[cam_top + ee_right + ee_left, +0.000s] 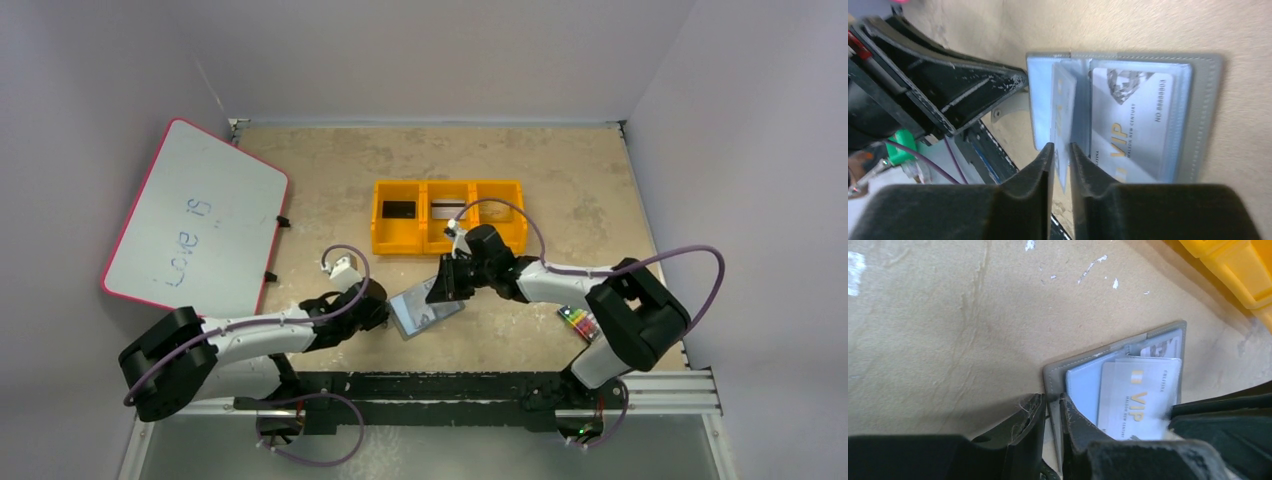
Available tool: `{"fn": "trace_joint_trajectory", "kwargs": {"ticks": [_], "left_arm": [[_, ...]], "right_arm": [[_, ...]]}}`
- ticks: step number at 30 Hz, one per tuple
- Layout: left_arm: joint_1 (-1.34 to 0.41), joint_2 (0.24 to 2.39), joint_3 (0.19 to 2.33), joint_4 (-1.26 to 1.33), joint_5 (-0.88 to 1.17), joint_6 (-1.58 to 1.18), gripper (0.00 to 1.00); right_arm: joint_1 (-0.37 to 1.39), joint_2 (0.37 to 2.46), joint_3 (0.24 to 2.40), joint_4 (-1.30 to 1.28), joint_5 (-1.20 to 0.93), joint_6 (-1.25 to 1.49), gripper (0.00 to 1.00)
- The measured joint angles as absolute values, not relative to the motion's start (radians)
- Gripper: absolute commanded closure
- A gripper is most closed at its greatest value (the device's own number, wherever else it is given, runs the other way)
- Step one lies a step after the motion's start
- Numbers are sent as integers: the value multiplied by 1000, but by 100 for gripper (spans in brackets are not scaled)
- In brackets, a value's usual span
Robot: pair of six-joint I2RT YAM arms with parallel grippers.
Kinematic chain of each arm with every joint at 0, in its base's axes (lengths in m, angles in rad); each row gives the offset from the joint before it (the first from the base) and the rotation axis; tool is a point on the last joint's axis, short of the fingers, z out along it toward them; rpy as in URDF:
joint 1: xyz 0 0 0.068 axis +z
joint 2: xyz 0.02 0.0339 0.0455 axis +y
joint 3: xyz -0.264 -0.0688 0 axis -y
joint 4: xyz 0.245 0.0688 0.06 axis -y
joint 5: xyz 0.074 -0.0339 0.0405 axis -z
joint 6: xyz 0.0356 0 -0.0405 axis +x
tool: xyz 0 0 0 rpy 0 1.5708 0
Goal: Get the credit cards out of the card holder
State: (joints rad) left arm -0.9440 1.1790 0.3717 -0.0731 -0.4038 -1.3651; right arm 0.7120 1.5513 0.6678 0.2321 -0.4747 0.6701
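Note:
The card holder (422,318) lies open on the table, grey outside and pale blue-grey inside. My left gripper (383,312) is shut on its left edge; in the left wrist view the fingers pinch the grey rim (1054,390). My right gripper (1061,149) is shut on a pale VIP credit card (1064,100) that stands on edge, partly out of the left pocket. That same card (1140,390) shows flat-on in the left wrist view. A second VIP credit card (1133,115) sits in the right pocket. A black card (400,209) and a silver-white striped card (449,208) lie in the yellow bin tray.
The yellow three-part bin tray (385,232) stands just behind the card holder. A pack of coloured crayons (580,322) lies by the right arm's base. A pink-edged whiteboard (195,220) leans at the far left.

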Motion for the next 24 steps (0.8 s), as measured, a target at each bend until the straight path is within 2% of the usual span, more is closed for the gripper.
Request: {"fn": "trace_joint_trajectory", "kwargs": {"ticks": [1,4,5,7,10,19,24], "left_arm": [[-944,1180,378,-86,-411,-1362,84],[-943,1179,381,-98,-424,-1353,84],[-943,1178,380,-96,-424,-1348,84],[-943,1177,379,-93,-424,-1339,84],[-943,1171,379,-93,-424,-1314,84],[-943,1074,379,-88,-419,-1280,82],[-943,1065,400,-97,-419,-1259,82]], "right_arm": [[702,1543,667,233,-475,669,85],[672,1526,651,250,-471,672,99],[666,1524,640,263,-471,673,98],[662,1529,615,295,-478,675,82],[662,1550,599,339,-491,683,72],[662,1525,527,475,-492,735,64],[662,1523,519,503,-491,751,65]]}}
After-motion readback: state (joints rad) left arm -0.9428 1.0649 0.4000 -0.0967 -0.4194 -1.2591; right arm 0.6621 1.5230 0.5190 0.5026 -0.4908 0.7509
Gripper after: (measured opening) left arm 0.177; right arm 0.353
